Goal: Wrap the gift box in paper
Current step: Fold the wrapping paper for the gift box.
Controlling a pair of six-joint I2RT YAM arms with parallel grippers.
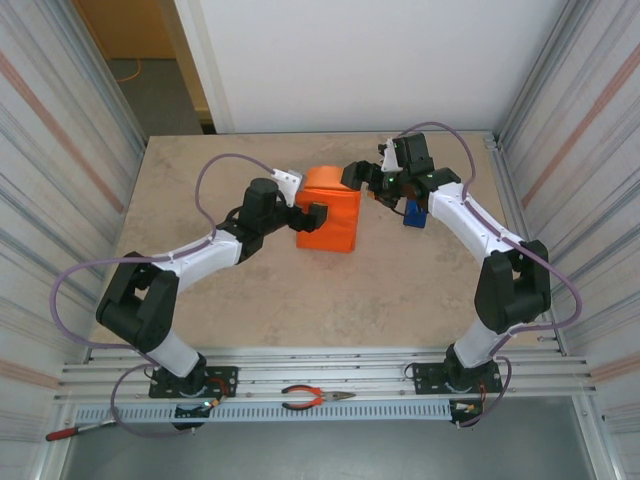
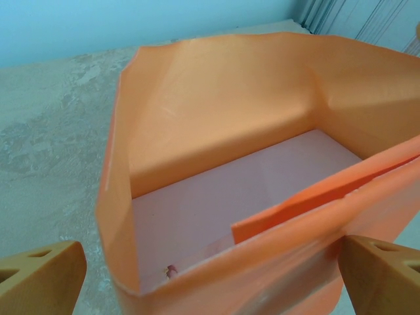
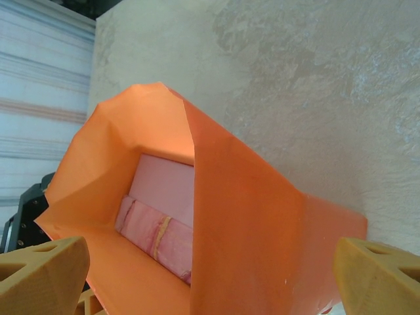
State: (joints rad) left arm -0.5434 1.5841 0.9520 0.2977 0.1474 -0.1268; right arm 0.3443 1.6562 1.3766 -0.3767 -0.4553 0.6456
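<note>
While paper (image 1: 335,228) stands round box (image 2: 262,190), L claw (image 1: 312,216) spread astride it.

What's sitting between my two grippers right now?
In the top view, the paper, folded up into walls around the gift box, stands between the left gripper and the right gripper.

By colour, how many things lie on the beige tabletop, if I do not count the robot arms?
Orange: 1, the paper
Pink: 1, the gift box, inside the paper
Blue: 1, the small object
Total: 3
</note>
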